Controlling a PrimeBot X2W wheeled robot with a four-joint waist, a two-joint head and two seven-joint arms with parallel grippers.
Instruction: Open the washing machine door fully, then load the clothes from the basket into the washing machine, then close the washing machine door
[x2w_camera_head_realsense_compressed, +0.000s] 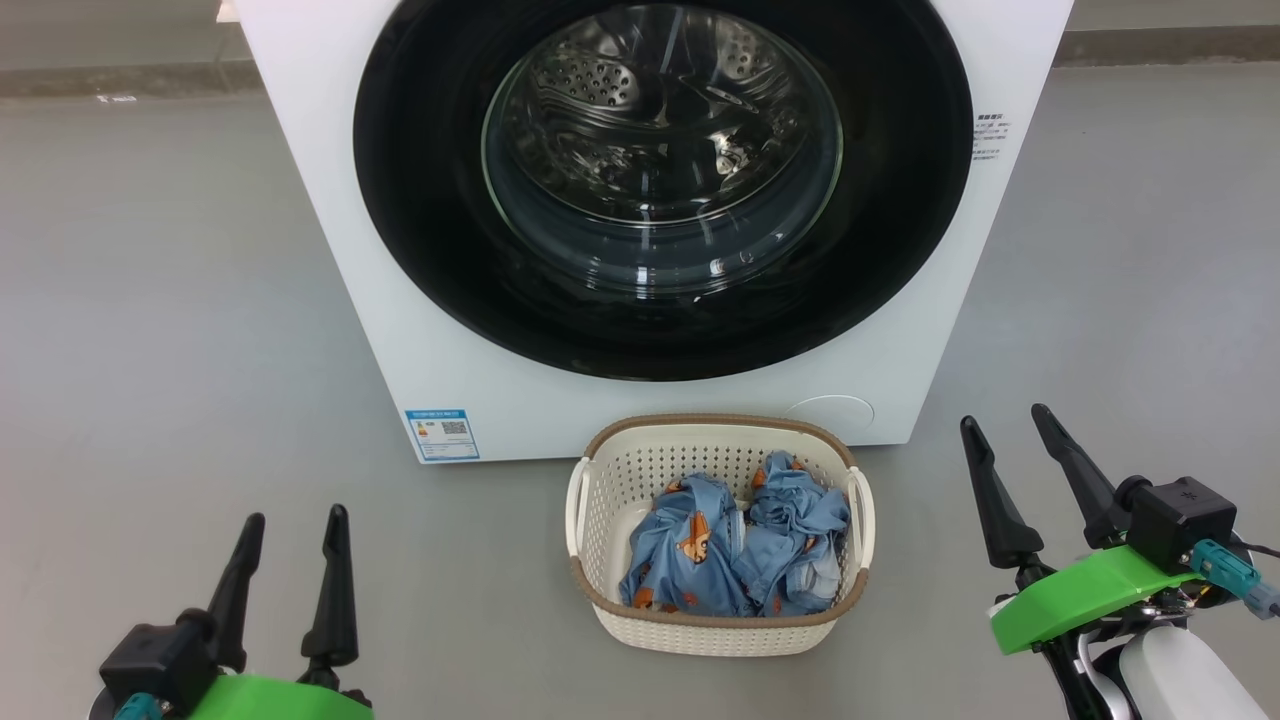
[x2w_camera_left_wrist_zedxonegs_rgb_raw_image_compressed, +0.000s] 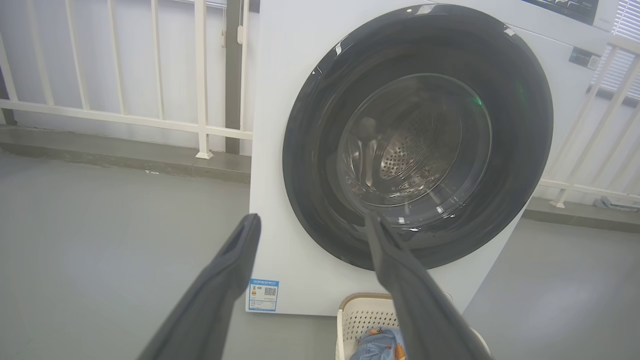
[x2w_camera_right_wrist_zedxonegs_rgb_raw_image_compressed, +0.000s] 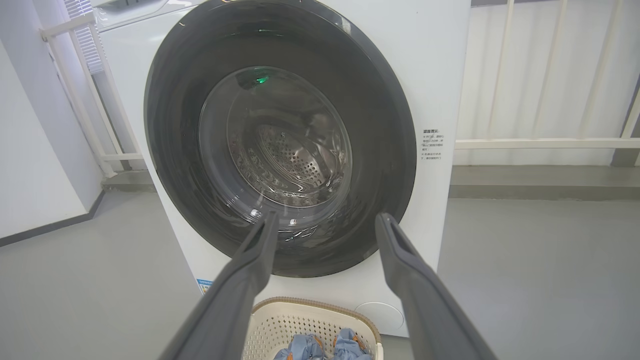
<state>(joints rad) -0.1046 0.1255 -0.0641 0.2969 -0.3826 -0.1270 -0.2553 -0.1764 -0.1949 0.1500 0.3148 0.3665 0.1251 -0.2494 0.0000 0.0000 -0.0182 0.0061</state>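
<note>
Step one, I judge: the washing machine door (x2w_camera_head_realsense_compressed: 662, 185) is shut, clothes (x2w_camera_head_realsense_compressed: 735, 550) in the basket (x2w_camera_head_realsense_compressed: 715, 422) before it, left gripper (x2w_camera_head_realsense_compressed: 296, 515) and right gripper (x2w_camera_head_realsense_compressed: 1003, 416) splayed empty; next I'd need to catch the door's edge.

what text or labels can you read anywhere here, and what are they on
Nothing is legible.
Blue sticker, lower left of the washing machine front: QR code and print, too small.
Grey printed lines right of the washing machine door: too small.
Dark panel at the machine's top: blurred.
</note>
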